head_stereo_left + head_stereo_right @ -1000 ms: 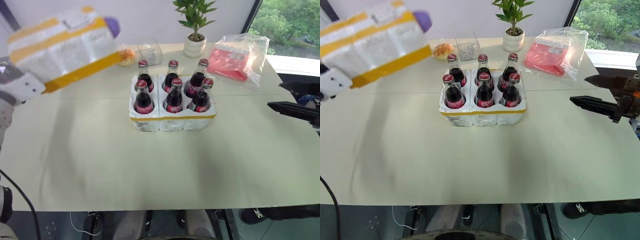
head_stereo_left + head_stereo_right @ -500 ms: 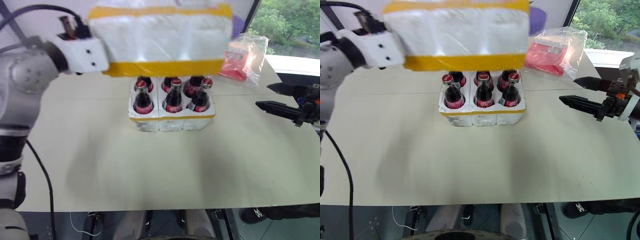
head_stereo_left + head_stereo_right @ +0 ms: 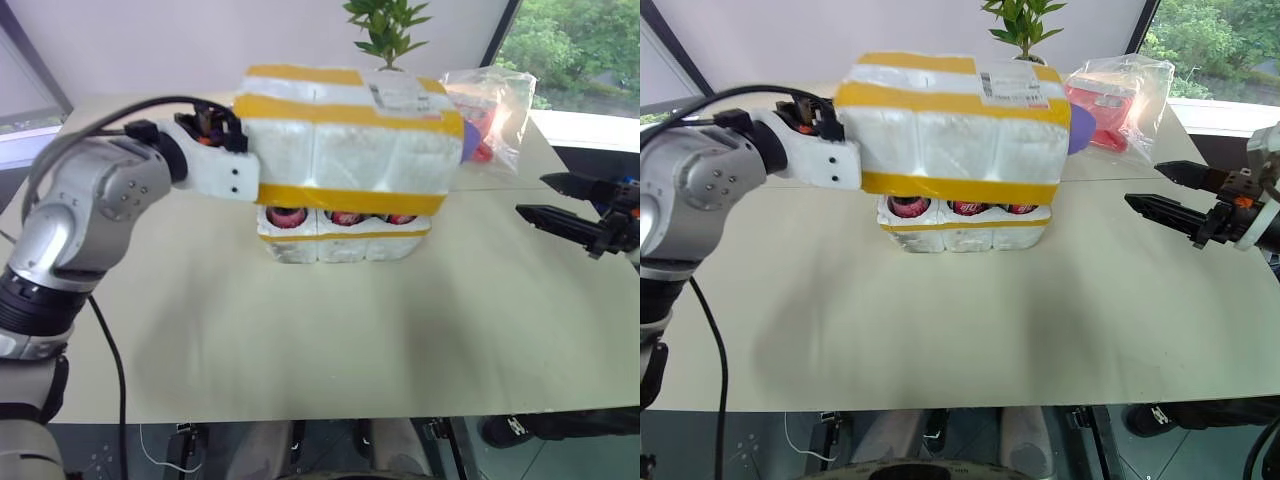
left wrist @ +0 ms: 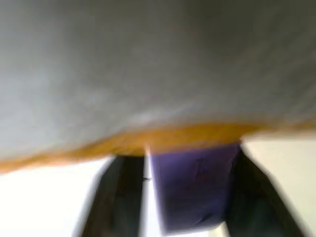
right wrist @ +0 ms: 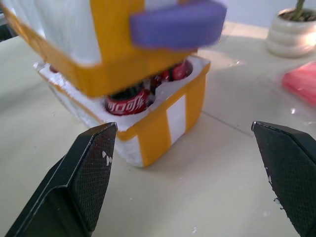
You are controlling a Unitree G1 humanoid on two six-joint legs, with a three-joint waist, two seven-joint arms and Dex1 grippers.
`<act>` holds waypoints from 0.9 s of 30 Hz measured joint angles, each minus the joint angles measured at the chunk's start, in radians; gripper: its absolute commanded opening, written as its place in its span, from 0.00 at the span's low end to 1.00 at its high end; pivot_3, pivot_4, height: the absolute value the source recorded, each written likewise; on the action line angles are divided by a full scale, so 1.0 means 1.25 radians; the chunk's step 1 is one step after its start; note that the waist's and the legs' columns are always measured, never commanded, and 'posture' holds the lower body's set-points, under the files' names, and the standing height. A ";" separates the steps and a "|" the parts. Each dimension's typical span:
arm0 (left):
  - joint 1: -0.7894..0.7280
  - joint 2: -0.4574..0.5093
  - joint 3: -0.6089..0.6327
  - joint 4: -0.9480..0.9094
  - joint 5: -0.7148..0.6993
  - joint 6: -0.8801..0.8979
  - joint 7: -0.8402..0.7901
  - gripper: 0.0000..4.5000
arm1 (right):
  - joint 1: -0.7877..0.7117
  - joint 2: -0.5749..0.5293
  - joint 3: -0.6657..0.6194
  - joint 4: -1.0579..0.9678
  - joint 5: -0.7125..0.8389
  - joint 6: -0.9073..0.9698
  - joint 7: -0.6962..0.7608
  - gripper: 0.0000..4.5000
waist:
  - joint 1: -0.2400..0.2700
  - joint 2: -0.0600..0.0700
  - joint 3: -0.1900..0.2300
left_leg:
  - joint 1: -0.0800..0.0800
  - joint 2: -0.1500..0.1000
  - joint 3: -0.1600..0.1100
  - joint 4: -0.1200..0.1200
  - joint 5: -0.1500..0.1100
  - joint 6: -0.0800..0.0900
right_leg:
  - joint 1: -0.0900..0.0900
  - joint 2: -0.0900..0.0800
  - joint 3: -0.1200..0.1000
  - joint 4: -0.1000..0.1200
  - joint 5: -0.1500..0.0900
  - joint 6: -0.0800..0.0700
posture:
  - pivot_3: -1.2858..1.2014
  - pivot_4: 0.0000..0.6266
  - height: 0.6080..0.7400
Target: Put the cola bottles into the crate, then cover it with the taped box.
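Since a second ago our left arm has swung the taped box (image 3: 350, 145) from ten o'clock across to hang over the crate (image 3: 345, 240), sunk over the bottle necks with a gap above the rim. The crate sits mid-table (image 3: 300, 340); the cola bottles (image 3: 345, 217) show as red labels in that gap. We judge the foam light, stiff, easily dented, best held at its end walls. We cannot tell the left gripper's grip. Our right gripper (image 3: 1180, 197) waits spread at three o'clock, empty.

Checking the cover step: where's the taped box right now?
In the head views, the taped box sits mid-table over the cola bottles in the crate, a gap showing, left gripper's arm at its left end.
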 measured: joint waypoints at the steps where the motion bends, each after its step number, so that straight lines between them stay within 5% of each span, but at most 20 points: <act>1: 0.015 -0.001 0.000 0.000 0.005 -0.001 0.000 0.89 | 0.002 0.004 0.000 -0.008 0.003 0.002 -0.005 1.00 | -0.001 0.000 0.000 | 0.000 0.000 0.000 0.000 0.000 0.000 | 0.000 0.000 0.000 0.000 0.000 0.000 | 0.52 0.24 1.00; 2: 0.034 -0.001 0.000 -0.001 0.011 -0.003 -0.001 0.99 | 0.003 0.005 0.000 -0.018 0.008 0.007 -0.013 1.00 | -0.001 0.000 0.000 | 0.000 0.000 0.000 0.000 0.000 0.000 | 0.000 0.000 0.000 0.000 0.000 0.000 | 0.52 0.24 1.00; 9: 0.189 -0.043 0.130 -0.044 -0.135 0.097 -0.052 0.99 | 0.021 0.005 -0.010 -0.096 0.035 0.054 -0.059 1.00 | 0.002 0.000 0.000 | 0.000 0.000 -0.001 0.001 0.000 0.000 | 0.000 0.000 0.000 0.000 0.000 0.000 | 0.52 0.24 1.00; 12: 0.234 -0.083 0.251 -0.067 -0.298 0.190 -0.103 0.99 | 0.020 0.003 -0.015 -0.112 0.044 0.078 -0.075 1.00 | 0.002 0.000 0.000 | 0.000 0.000 -0.001 0.002 0.000 0.000 | 0.000 0.000 0.000 0.001 0.000 0.000 | 0.52 0.24 1.00; 16: 0.242 -0.108 0.461 -0.086 -0.641 0.481 -0.227 0.99 | 0.006 0.000 -0.008 -0.122 0.055 0.101 -0.089 1.00 | 0.001 0.000 0.000 | 0.000 0.000 -0.002 0.005 -0.001 0.001 | 0.002 0.000 -0.001 0.001 0.000 0.000 | 0.52 0.24 1.00; 21: 0.278 0.062 0.649 -0.010 -0.987 0.808 -0.439 0.99 | -0.037 -0.030 0.029 -0.114 0.054 0.108 -0.073 1.00 | -0.017 0.000 0.000 | 0.000 0.000 -0.002 0.006 -0.001 0.002 | 0.002 0.001 -0.001 0.002 -0.001 0.000 | 0.52 0.24 1.00; 27: 0.346 0.174 0.623 0.097 -1.034 0.786 -0.543 0.99 | -0.092 -0.063 0.114 -0.076 0.036 0.084 0.012 1.00 | -0.017 0.001 0.000 | 0.001 0.001 -0.002 0.006 -0.001 0.001 | 0.004 -0.002 -0.001 0.000 -0.001 -0.001 | 0.52 0.24 1.00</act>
